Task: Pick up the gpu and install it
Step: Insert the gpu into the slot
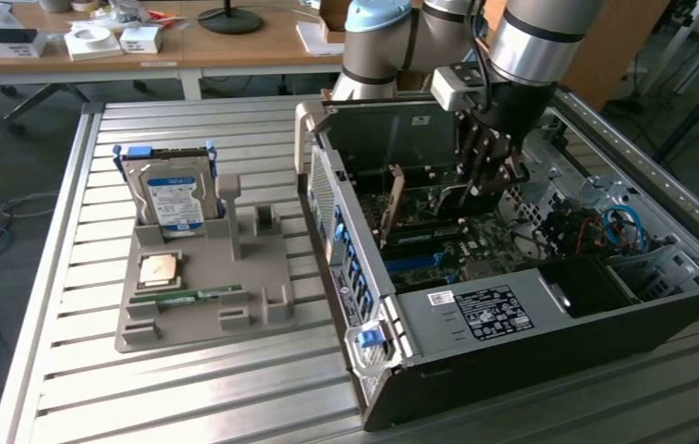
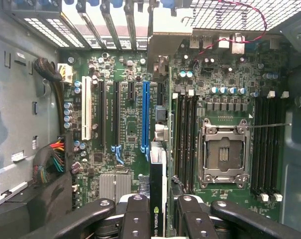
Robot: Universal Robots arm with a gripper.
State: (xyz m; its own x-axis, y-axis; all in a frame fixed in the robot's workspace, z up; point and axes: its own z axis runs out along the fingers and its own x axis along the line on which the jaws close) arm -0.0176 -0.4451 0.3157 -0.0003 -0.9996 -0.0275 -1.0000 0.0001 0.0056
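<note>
The pincer (image 2: 157,205) is clamped on the gpu (image 2: 157,184), one dark finger (image 2: 137,215) on each face of the card. The card stands on edge and hangs inside the open computer case (image 1: 448,319). It is above the motherboard (image 2: 130,124), just beside the long blue slot (image 2: 145,114) and apart from the empty processor socket (image 2: 224,154). I cannot tell whether its lower edge touches any slot.

The case lies on its side along the worktop (image 1: 202,388) edge on the exterior view's right. A grey holder (image 1: 202,277) sits toward the edge on the exterior view's left, well apart from the case. It carries an upright hard drive (image 1: 177,199) with a blue label and a narrow green memory stick (image 1: 190,297) lying flat.
</note>
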